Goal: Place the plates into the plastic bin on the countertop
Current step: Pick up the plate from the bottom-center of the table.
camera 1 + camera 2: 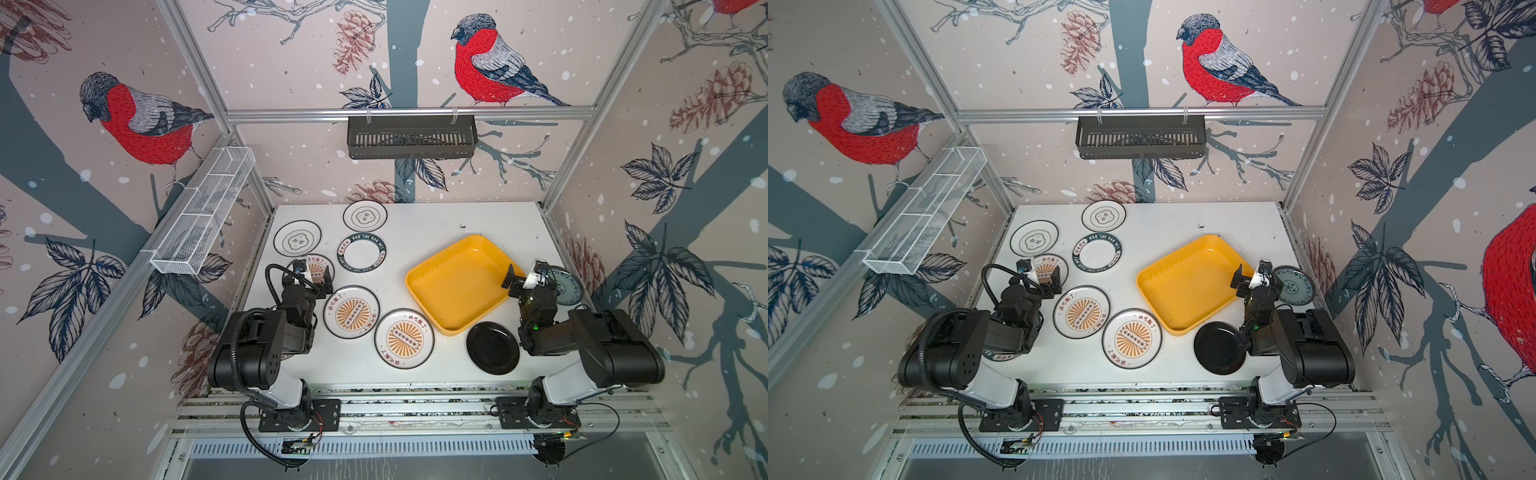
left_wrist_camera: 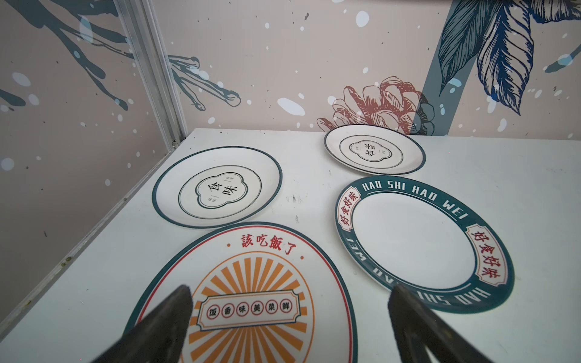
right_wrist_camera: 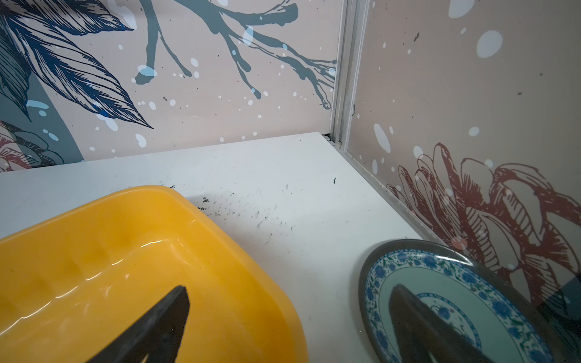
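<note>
The yellow plastic bin lies empty, right of centre on the white countertop. Plates lie flat around it: two flower-outline plates, a lettered-rim plate, sunburst plates, a black plate and a blue-green plate by the right wall. My left gripper hovers open over a third sunburst plate. My right gripper stands open, spanning the bin's rim and the blue-green plate. Neither holds anything.
A black slotted basket hangs on the back rail. A white wire rack is fixed to the left wall. Another lettered-rim plate shows partly under the left arm. Aluminium rails run along the front edge.
</note>
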### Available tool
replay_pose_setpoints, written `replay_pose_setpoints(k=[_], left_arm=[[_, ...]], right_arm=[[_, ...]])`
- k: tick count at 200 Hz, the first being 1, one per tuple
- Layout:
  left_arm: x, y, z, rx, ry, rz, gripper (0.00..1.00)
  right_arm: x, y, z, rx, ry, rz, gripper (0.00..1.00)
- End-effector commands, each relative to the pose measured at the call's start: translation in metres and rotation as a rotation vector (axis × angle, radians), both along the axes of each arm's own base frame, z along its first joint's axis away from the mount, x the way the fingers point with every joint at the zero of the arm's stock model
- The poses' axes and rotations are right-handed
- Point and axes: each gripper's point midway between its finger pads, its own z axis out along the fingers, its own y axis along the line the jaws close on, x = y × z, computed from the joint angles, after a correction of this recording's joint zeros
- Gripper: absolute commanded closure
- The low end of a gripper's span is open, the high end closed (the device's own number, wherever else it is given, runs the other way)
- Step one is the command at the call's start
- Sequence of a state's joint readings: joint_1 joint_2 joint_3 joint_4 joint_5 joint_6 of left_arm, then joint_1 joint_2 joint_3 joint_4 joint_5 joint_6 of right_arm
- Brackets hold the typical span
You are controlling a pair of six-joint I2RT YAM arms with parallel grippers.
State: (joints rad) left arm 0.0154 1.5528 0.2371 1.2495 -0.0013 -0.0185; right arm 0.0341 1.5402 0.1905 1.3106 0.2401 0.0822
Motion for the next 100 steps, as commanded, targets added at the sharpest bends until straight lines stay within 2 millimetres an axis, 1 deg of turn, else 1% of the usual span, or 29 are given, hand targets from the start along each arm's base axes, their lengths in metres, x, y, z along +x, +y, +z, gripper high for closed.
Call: replay_pose_setpoints(k=[1, 18, 27, 40, 58, 59, 63, 72, 73, 75, 78, 81, 83, 89, 95, 100], left_arm=[[0.001, 0.000, 0.011, 0.018, -0.043, -0.004, 0.03], [0.001, 0.000, 0.011, 0.019, -0.042, -0.004, 0.03], [-0.001, 0.000, 0.011, 0.019, -0.046, 0.000, 0.03], [-0.006, 0.001, 0.020, 0.022, -0.077, 0.015, 0.03], [-0.012, -0.001, 0.039, 0.031, -0.106, 0.008, 0.03], [-0.012, -0.001, 0.040, 0.032, -0.106, 0.007, 0.03], [-0.013, -0.002, 0.044, 0.033, -0.105, 0.002, 0.03], [-0.012, -0.004, 0.057, 0.023, -0.104, -0.005, 0.03], [-0.011, -0.004, 0.058, 0.022, -0.103, -0.006, 0.03], [-0.011, -0.004, 0.061, 0.017, -0.099, -0.006, 0.03], [-0.010, -0.005, 0.064, 0.002, -0.090, -0.008, 0.03], [-0.011, -0.007, 0.069, -0.014, -0.088, -0.013, 0.03], [-0.010, -0.007, 0.076, -0.026, -0.097, -0.013, 0.03], [-0.011, -0.011, 0.084, -0.059, -0.083, -0.022, 0.03], [-0.011, -0.015, 0.098, -0.094, -0.092, -0.033, 0.03], [-0.012, -0.019, 0.106, -0.127, -0.084, -0.040, 0.03]], right_arm=[[0.001, 0.001, 0.010, 0.000, -0.040, 0.002, 0.00], [0.001, 0.001, 0.010, 0.002, -0.039, 0.003, 0.00], [-0.001, 0.003, 0.014, -0.005, -0.053, 0.018, 0.00], [-0.001, 0.010, 0.024, -0.028, -0.064, 0.042, 0.00], [0.005, 0.013, 0.040, -0.044, -0.038, 0.040, 0.00], [0.005, 0.014, 0.038, -0.046, -0.024, 0.043, 0.00], [0.007, 0.016, 0.045, -0.049, -0.027, 0.053, 0.00], [0.009, 0.022, 0.055, -0.045, -0.011, 0.075, 0.00], [0.009, 0.022, 0.061, -0.044, -0.025, 0.076, 0.00], [0.009, 0.023, 0.066, -0.040, -0.033, 0.079, 0.00], [0.009, 0.025, 0.070, -0.034, -0.029, 0.085, 0.00], [0.009, 0.027, 0.075, -0.027, -0.030, 0.092, 0.00], [0.008, 0.029, 0.078, -0.023, -0.029, 0.098, 0.00], [0.008, 0.035, 0.090, -0.009, -0.039, 0.118, 0.00], [0.007, 0.041, 0.100, 0.010, -0.045, 0.137, 0.00], [0.005, 0.046, 0.109, 0.030, -0.051, 0.155, 0.00]])
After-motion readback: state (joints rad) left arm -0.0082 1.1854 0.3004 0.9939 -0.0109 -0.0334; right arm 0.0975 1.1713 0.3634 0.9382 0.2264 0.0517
